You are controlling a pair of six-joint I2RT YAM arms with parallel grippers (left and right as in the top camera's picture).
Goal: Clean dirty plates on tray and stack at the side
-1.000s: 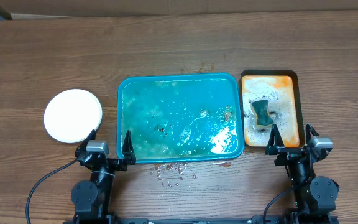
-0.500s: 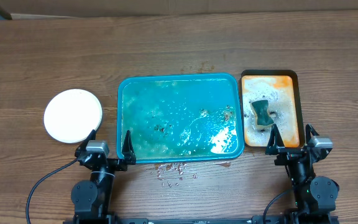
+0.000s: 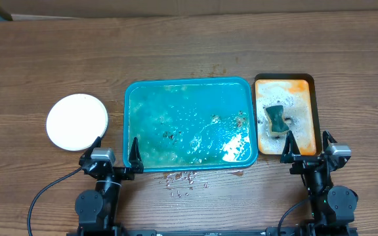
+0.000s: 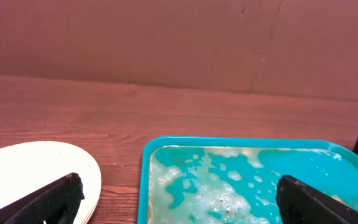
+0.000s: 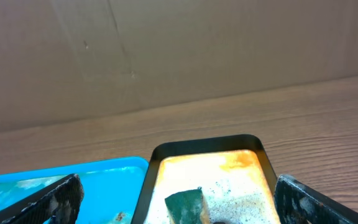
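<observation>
The plates [image 3: 77, 122] lie in a low stack on the table left of the tray, a clean white one on top; the left wrist view shows the plates [image 4: 30, 171] with a pale yellowish edge underneath. The teal tray [image 3: 189, 82] holds only soapy foam and a few brown specks. My left gripper [image 3: 115, 145] stands open near the table's front edge, between the stack and the tray's left rim [image 4: 146, 180], with nothing between its fingers [image 4: 48, 202]. My right gripper [image 3: 307, 141] is open and empty in front of the orange tray.
A narrow orange tray [image 3: 284, 76] with black rim and white foam sits right of the teal tray, with a green sponge [image 3: 275, 119] in it, also seen as the sponge [image 5: 185, 205] between my right fingers' line of sight. Water drops [image 3: 182, 180] spot the table before the teal tray.
</observation>
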